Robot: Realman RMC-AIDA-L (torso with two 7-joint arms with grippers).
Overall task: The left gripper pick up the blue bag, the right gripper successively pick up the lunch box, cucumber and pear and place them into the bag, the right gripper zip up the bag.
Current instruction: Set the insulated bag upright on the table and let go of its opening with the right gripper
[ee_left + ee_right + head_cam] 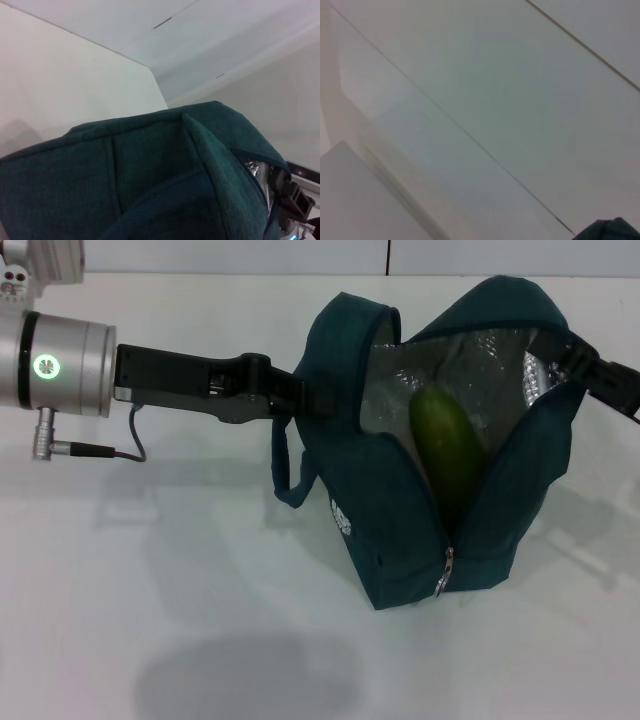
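Observation:
The blue bag (400, 530) stands open on the white table, its silver foil lining showing. The dark green cucumber (447, 445) leans upright inside it. My left gripper (300, 392) reaches in from the left and is shut on the bag's left flap, holding it up. The lower half of the left wrist view is filled by that teal flap (150, 175). My right gripper (600, 375) is at the bag's right rim, mostly cut off by the frame edge; it also shows beyond the foil (290, 197). The lunch box and the pear are out of view. The zipper pull (443, 580) hangs at the front seam.
One loop handle (285, 465) hangs down the bag's left side. The left arm's silver wrist (60, 365) and its cable (90, 448) hang over the table at the far left. A white wall (300, 255) closes off the back. The right wrist view shows white panels and a bag corner (607, 230).

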